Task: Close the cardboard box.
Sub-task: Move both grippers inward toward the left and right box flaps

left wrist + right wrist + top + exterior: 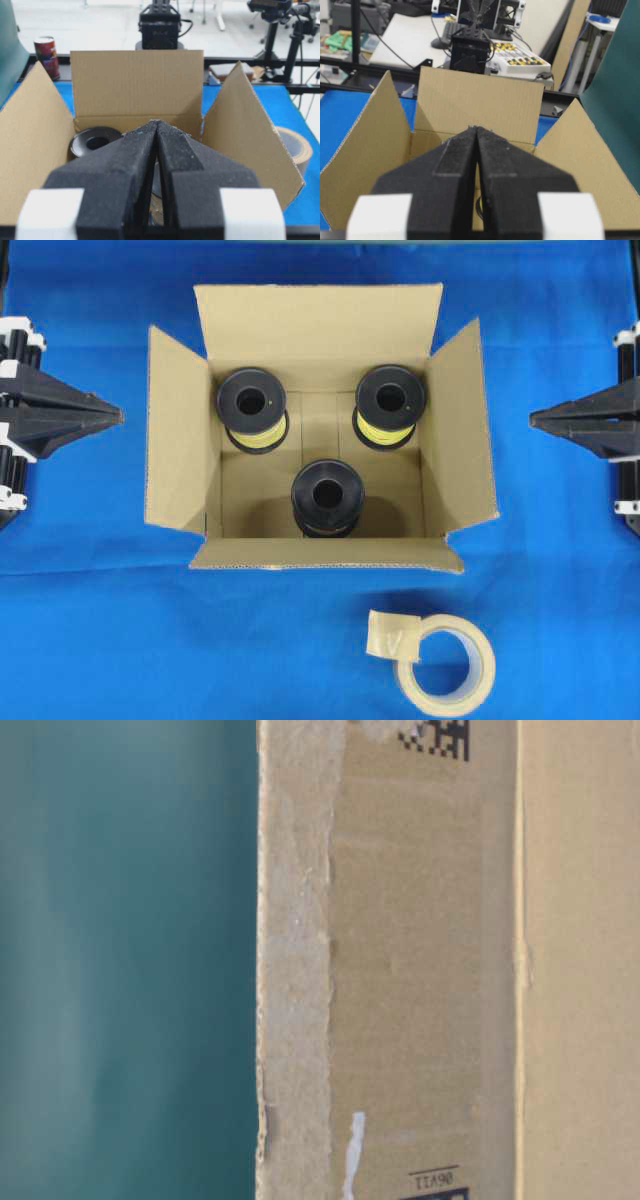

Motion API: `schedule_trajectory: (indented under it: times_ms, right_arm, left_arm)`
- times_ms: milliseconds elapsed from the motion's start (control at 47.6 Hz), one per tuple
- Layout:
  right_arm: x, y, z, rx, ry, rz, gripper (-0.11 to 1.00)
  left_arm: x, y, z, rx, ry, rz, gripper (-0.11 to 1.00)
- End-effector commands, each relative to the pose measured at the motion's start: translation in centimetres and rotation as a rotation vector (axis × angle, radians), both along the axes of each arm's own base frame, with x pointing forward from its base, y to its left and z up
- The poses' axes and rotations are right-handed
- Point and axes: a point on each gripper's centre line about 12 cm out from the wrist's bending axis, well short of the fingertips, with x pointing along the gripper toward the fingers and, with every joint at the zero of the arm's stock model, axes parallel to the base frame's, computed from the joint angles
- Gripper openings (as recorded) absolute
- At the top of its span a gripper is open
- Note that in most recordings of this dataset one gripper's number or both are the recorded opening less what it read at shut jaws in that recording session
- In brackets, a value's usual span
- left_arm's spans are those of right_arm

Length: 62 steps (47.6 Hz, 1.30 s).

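The cardboard box (455, 455) stands open in the middle of the blue cloth, all four flaps up or splayed outward. Three black spools (325, 497) sit inside, the back two showing yellow wire. Its outer wall (420, 970) with black data codes fills the table-level view. My left gripper (118, 415) is shut and empty, left of the box and apart from its left flap (175, 430); the left wrist view shows the tips (157, 123) touching. My right gripper (535, 420) is slightly open and empty, right of the box; the right wrist view shows it (476, 129) facing the box.
A beige tape roll (445, 665) with a loose end lies on the blue cloth in front of the box, toward the right. It also shows in the left wrist view (297, 145). A red can (46, 54) stands beyond the table.
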Motion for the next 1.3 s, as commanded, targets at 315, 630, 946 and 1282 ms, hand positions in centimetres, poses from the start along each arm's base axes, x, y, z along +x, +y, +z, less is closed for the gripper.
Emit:
schedule_trajectory:
  times_ms: [315,630,946,1282]
  right_arm:
    - [-1.0,-0.3,-0.2,0.018,0.208,-0.016,0.00]
    - [-1.1,-0.7,-4.0,0.040,0.427,-0.040,0.00]
    - [0.5,-0.8,-7.3,0.047,0.499,-0.045,0.00]
    - [1.8,-0.9,-6.5,0.043,0.409,-0.044,0.00]
  left_arm:
    - [-1.0,-0.1,-0.4,-0.009,0.129,-0.004,0.00]
    - [-1.4,0.2,-4.3,-0.014,0.357,0.011,0.00]
    - [-1.3,0.2,-6.8,-0.015,0.434,0.012,0.00]
    - [-0.2,0.3,-6.6,-0.014,0.367,0.015,0.00]
